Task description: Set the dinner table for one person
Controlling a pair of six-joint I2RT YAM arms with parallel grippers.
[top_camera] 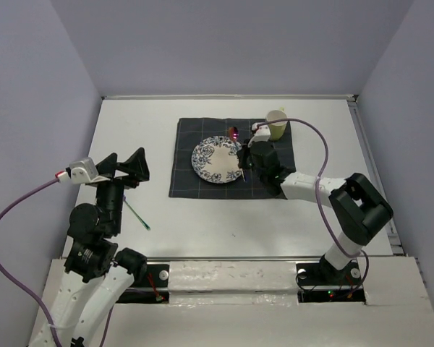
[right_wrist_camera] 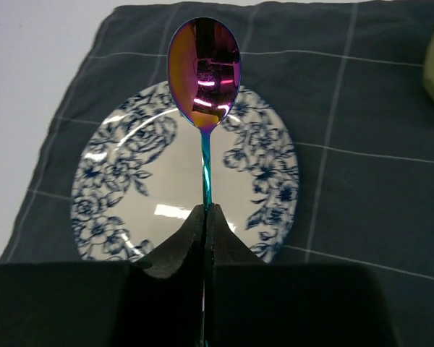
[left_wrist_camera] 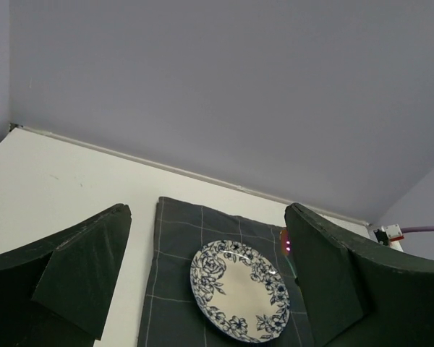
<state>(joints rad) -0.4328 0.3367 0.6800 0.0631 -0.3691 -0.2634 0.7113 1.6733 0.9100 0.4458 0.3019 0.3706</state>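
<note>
1. Top view: the spoon (top_camera: 235, 141) is pinched by the right fingers (top_camera: 246, 160) over the right rim of the plate (top_camera: 217, 160), which sits on the mat (top_camera: 192, 137) on the table (top_camera: 130, 123). The left fingers (top_camera: 108, 166) are spread wide, nothing held, well apart from it.
2. Left wrist: the plate (left_wrist_camera: 239, 300) is framed between the gaping left fingers (left_wrist_camera: 79, 275).
3. Right wrist: the handle is clamped tight, with the bowl of the spoon (right_wrist_camera: 203, 65) pointed straight away. Bare mat (right_wrist_camera: 362, 108) is found to the right, probably where it goes.

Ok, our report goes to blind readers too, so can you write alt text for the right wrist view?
The right claw is shut on the stem of an iridescent spoon, its bowl held up over a blue floral plate lying on a dark checked mat.
</note>
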